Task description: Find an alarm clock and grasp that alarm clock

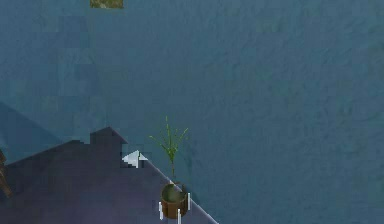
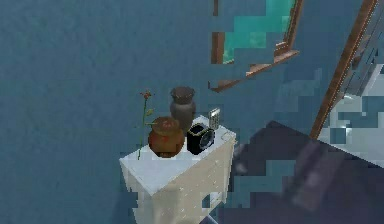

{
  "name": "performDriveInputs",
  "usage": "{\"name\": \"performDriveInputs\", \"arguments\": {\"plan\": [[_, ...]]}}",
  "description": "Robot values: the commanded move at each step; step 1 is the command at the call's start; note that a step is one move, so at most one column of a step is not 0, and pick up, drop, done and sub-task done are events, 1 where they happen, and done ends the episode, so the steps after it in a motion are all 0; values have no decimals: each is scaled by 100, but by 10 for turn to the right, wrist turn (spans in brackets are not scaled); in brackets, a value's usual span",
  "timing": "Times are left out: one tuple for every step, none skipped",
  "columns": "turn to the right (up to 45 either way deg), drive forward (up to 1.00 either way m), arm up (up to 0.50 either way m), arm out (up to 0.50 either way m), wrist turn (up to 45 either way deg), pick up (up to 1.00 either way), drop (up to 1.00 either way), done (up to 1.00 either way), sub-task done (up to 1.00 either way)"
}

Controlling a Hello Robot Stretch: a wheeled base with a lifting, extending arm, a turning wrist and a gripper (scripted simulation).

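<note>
The likely alarm clock point(image 2: 200, 139), a small black box, sits on a white worktop point(image 2: 150, 172) beside a brown pot point(image 2: 165, 137). The search looks done and reaching out comes next; the state of the fingers cannot be told.

Forward view: a flat blue-teal wall point(image 1: 270, 80) takes up most of what I see. Dark purplish floor point(image 1: 60, 190) wedges in at the lower left, in shadow. A thin-leaved potted plant point(image 1: 172, 188) stands on a small white stand point(image 1: 162, 209) at the wall's foot. A scrap of a framed picture point(image 1: 107, 3) sits at the top edge.

Arm side view: the same blue on the wall. A white cabinet point(image 2: 175, 180) stands against it, top brightly lit. Upper right, I note a wood-framed window point(image 2: 257, 40) with pale turquoise panes. A brown wooden upright point(image 2: 345, 70) runs down the right side, with a pale bright patch point(image 2: 362, 110) beyond it. Right of the cabinet the floor is dark.
</note>
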Motion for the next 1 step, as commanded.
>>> {"name": "performDriveInputs", "arguments": {"plan": [[0, 0, 0, 48, 0, 0, 0, 0, 0]]}}
